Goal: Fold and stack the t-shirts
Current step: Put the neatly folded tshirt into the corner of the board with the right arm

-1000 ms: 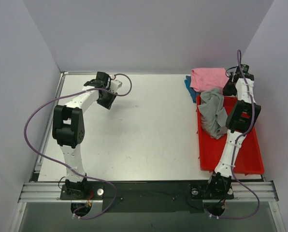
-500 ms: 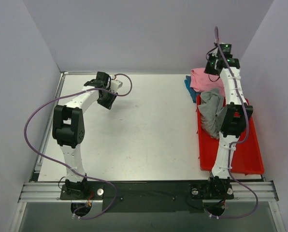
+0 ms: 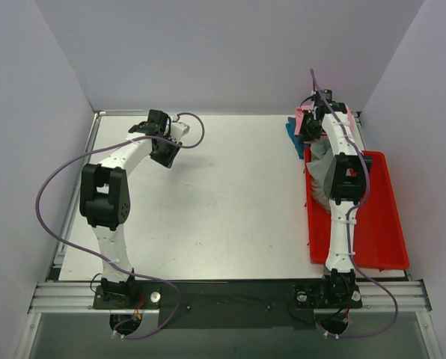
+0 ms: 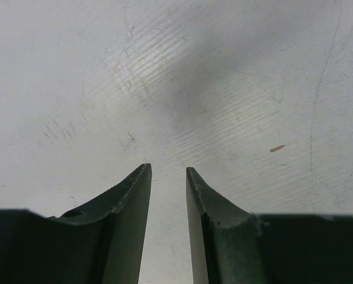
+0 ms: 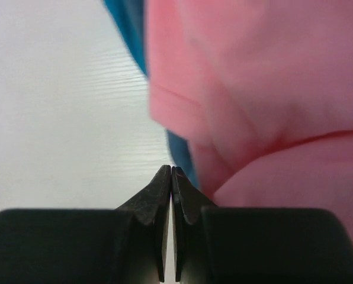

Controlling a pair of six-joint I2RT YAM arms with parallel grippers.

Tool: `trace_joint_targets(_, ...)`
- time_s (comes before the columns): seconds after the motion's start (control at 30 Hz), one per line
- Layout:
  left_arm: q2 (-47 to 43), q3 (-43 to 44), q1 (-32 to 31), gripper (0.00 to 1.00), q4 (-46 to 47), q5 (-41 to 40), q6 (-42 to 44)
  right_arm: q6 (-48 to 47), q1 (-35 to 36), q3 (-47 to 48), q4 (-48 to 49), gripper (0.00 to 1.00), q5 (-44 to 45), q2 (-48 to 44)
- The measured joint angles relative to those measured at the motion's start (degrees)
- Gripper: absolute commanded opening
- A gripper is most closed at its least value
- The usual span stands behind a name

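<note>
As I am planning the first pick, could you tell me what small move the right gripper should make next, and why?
Probably open the right gripper first. Its jaws are shut with nothing between them, and they sit right at the edge of the pink shirt, beside the table. Once open, it could likely shift onto that edge and grasp it.

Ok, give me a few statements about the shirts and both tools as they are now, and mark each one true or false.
1. The right tool is shut, with nothing between its fingers. True.
2. The left tool grips the grey shirt. False: it is empty over the bare table, and the grey shirt hangs over the red bin edge.
3. The pink shirt lies over the teal shirt. True.
4. All three shirts are stacked mid-table. False: they are bunched at the far right.
</note>
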Motion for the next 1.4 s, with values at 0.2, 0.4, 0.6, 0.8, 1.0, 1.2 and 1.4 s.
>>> trace_joint_targets(0.2,-1.7,0.0,0.1,0.47,0.0,0.5,-0.1,-0.2,3.3,-9.5,5.5,0.98,-6.3,-12.9)
trace_joint_targets(0.4,-8.1,-1.2,0.1,0.61,0.2,2.6,-1.5,-3.9,9.2,-37.2,17.6,1.00,-10.2,-40.6)
trace_joint_targets(0.6,-22.1,-9.9,0.2,0.61,1.9,4.7,-2.5,-4.5,11.9,-72.7,36.0,1.00,-14.0,-65.8)
trace_joint_targets(0.8,-38.4,-29.4,0.3,0.62,10.4,6.7,-11.3,-4.4,11.9,-100.4,48.7,1.00,-12.4,-75.4)
trace_joint_targets(1.0,-39.5,-42.4,0.2,0.61,15.2,3.1,-19.4,-4.4,12.4,-111.2,55.6,1.00,-8.6,-83.8)
trace_joint_targets(1.2,-39.8,-47.9,-1.1,0.61,19.0,-4.1,-22.9,-4.5,12.2,-113.3,58.8,1.00,-5.4,-87.6)
trace_joint_targets(1.4,-41.4,-50.2,-1.2,0.61,22.6,-9.7,-24.6,-4.5,12.2,-113.6,59.1,0.99,-4.4,-88.1)
